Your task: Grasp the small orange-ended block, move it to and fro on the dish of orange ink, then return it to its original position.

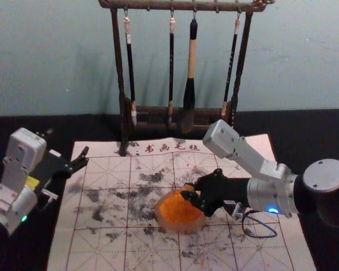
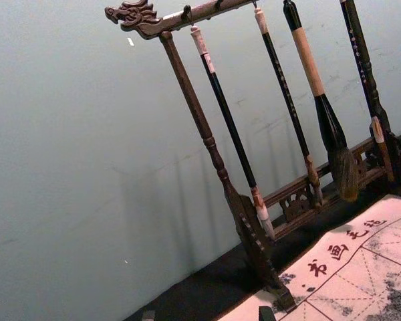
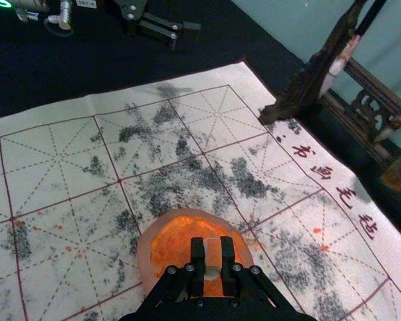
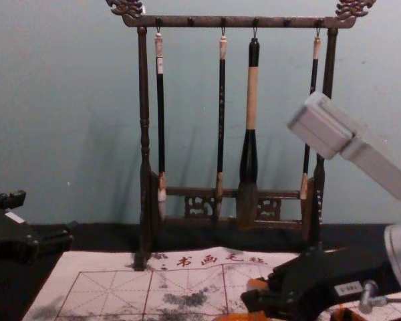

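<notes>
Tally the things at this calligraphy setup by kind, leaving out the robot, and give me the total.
Hanging brushes: 4
Brush rack: 1
Gridded mat: 1
Dish of orange ink: 1
Small block: 1
Total: 8

1 pale block (image 3: 212, 255) in jaws, over round dish (image 3: 144, 257), orange ink (image 3: 175, 245) inside

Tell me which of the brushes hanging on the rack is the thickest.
The third brush from the left in the head view: it has a tan section and a broad head, while the other three brushes are slim.
</notes>
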Robot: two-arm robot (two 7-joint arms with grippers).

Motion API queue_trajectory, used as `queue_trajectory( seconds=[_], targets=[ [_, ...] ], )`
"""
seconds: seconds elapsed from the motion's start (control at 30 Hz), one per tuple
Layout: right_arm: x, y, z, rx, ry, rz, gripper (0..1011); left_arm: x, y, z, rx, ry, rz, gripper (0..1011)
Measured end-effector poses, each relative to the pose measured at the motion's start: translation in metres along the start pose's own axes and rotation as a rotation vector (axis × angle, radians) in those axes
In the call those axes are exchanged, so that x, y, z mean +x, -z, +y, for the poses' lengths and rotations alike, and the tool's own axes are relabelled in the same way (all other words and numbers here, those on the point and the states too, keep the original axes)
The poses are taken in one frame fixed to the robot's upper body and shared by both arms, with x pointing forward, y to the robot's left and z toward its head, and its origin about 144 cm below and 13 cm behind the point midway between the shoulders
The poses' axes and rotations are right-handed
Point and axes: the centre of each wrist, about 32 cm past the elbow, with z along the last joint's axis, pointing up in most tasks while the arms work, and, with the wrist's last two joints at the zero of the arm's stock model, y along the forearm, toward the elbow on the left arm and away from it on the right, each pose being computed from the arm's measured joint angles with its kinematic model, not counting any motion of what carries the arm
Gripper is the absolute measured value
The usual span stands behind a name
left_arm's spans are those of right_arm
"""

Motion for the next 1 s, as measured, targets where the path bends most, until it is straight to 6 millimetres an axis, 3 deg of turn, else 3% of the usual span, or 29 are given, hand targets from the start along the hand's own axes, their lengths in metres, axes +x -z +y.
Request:
queue_trajectory(
  seconds=[0.8, 1.0],
  targets=[
    [-0.008, 0.002, -0.014, 0.032, 0.003, 0.038, 86, 0.000, 0.000, 0.000, 0.000, 0.000, 0.000, 1001],
    [-0.010, 0.000, -0.029, 0.045, 0.061, 0.045, 86, 0.000, 0.000, 0.000, 0.000, 0.000, 0.000, 1001]
  ],
)
